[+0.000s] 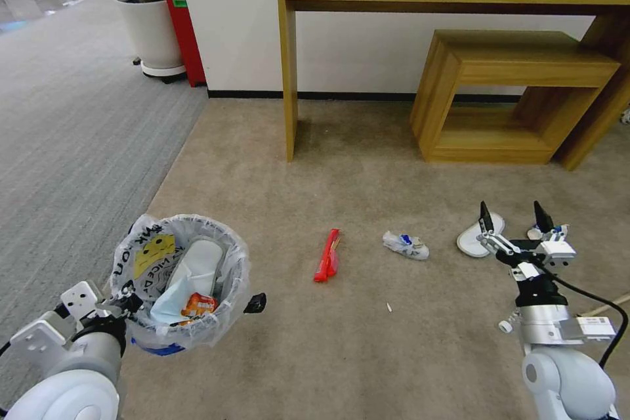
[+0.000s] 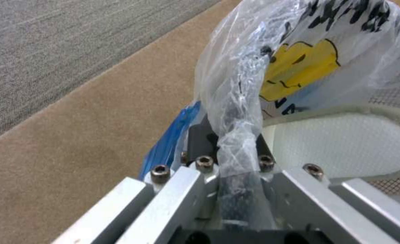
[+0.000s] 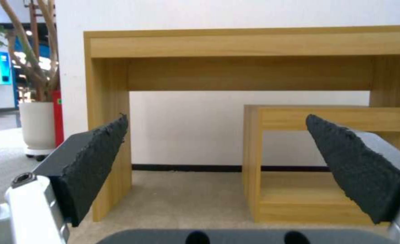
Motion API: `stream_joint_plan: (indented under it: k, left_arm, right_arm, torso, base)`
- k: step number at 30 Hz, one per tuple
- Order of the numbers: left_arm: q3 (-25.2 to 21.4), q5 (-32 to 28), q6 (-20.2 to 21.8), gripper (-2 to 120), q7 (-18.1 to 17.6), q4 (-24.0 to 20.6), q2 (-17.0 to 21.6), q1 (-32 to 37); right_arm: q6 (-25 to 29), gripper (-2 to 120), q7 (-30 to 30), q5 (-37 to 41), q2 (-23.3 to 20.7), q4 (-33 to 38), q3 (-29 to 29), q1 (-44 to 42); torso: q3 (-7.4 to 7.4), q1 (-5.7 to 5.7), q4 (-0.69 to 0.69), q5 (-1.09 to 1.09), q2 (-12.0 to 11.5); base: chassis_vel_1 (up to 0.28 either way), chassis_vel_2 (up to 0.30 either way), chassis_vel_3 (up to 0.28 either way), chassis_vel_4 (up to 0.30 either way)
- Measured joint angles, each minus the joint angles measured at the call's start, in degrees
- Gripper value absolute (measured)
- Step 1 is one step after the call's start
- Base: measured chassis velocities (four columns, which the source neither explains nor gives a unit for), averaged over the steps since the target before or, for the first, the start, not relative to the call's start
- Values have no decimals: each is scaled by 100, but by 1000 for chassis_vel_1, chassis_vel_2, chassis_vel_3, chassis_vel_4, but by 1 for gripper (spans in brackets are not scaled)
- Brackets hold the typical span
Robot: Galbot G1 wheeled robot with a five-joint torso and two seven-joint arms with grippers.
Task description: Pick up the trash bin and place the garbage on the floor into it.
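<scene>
Beige carpet (image 1: 367, 354) runs ahead of me in the head view, where my left gripper (image 1: 134, 305) has its fingers clamped on the trash bin (image 1: 178, 275), while a red wrapper (image 1: 327, 254) and crumpled plastic lie between the bin and my right gripper, and a white slipper (image 1: 478, 236) lies beside that gripper (image 1: 515, 216). From my left wrist, the bin's bagged rim (image 2: 236, 135) is pinched between those fingers. From my right wrist, black pads (image 3: 96, 162) stand wide apart, the wooden desk (image 3: 254, 44) beyond them.
</scene>
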Motion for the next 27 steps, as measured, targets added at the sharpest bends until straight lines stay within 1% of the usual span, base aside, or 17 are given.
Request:
stream_joint_plan:
  k: [9, 13, 22, 27]
  left_arm:
    - [11, 30, 4, 0, 66, -50, -1, 40]
    - [15, 60, 4, 0, 92, -51, -9, 53]
    - [62, 136, -11, 0, 117, -52, -52, 81]
    - [78, 156, -14, 0, 119, -61, -56, 82]
  right_arm:
    - [29, 100, -3, 107, -12, -39, -23, 2]
    - [42, 100, -3, 109, -14, -55, -31, 7]
    - [77, 100, 21, 128, -31, -64, -46, 45]
    - [88, 100, 24, 137, -37, -63, -37, 50]
  torso:
    - [0, -1, 0, 0, 0]
    - [0, -1, 0, 0, 0]
    - [2, 1, -1, 0, 0]
    - [2, 1, 0, 0, 0]
  base:
    - [-12, 13, 21, -16]
    - [-142, 116, 135, -96]
    - [-188, 183, 187, -173]
    - [-103, 131, 102, -113]
